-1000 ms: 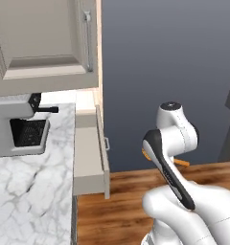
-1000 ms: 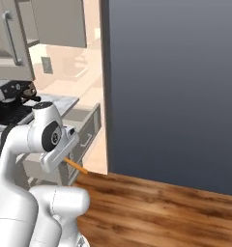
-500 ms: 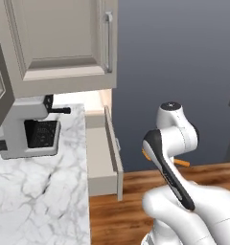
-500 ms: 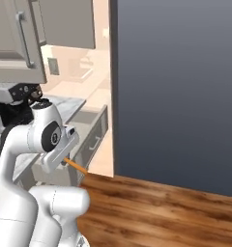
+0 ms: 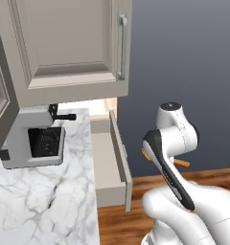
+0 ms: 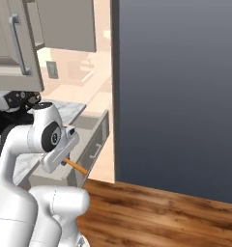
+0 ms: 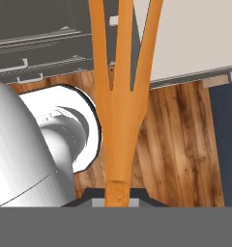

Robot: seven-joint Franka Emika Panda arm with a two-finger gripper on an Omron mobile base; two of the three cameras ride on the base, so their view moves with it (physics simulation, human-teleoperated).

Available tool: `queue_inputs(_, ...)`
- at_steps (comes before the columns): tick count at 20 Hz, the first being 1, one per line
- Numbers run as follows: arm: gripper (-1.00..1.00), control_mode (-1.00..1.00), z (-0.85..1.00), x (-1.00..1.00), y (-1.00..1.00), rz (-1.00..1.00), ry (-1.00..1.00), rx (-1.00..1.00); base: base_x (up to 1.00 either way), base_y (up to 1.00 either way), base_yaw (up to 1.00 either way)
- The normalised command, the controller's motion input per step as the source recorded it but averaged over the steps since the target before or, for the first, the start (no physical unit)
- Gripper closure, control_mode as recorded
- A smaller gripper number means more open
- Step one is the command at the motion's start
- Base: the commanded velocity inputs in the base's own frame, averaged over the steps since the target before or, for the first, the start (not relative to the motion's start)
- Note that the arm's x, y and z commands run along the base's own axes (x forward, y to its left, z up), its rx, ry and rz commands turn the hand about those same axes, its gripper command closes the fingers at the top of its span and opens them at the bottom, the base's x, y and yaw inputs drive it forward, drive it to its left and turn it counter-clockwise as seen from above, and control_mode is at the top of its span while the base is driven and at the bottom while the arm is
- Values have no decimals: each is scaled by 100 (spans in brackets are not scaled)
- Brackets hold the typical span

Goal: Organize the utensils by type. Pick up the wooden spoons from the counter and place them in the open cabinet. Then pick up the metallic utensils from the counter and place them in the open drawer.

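One orange-copper fork (image 7: 120,120) in the closed pincer (image 7: 119,195), prongs toward the open drawer (image 5: 109,165); no legible writing.

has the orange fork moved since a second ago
Cannot tell for sure. The orange fork sits in the same spot under the white arm, in the shut claw; the drawer shifts only as the camera drives.

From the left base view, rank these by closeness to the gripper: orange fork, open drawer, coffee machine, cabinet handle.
1. Orange fork: clamped in the gripper, poking out beside the arm.
2. Open drawer: just left of the arm, pulled out below the counter edge.
3. Coffee machine and cabinet handle: both farther, machine left on the counter, handle high; too close to call.
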Motion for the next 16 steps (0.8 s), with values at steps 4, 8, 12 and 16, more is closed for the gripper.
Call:
queue_inputs(4,100,100,0,0,0,0,0,0,51,25,0)
queue_inputs(8,100,100,0,0,0,0,0,0,30,19,0)
queue_inputs(12,100,100,0,0,0,0,0,0,0,0,0)
queue_inputs(16,100,100,0,0,0,0,0,0,0,0,0)
